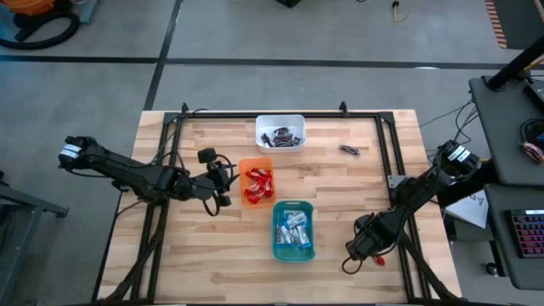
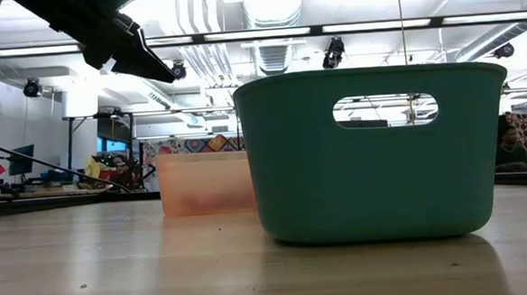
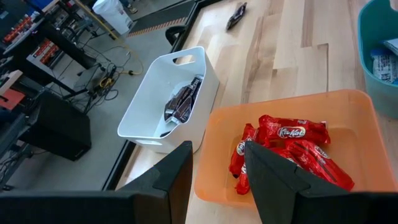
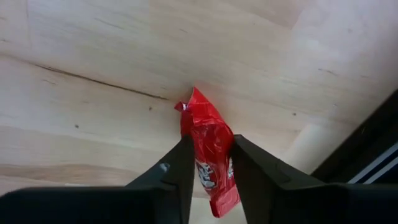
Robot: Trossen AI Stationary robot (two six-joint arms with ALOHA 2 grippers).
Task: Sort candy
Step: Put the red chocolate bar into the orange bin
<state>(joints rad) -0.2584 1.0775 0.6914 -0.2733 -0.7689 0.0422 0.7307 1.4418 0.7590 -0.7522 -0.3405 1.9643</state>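
One red candy (image 4: 208, 158) is pinched between the right gripper (image 1: 367, 252) fingers at the table's (image 1: 212, 255) near right corner, so pickup is judged in hand; a lift and carry to the orange tray (image 1: 243, 167) of red candies follows. The teal tray (image 1: 277, 248) stands between, one dark candy (image 1: 349, 150) lies loose, and the left gripper (image 1: 225, 182) waits part open, empty, beside the orange tray.
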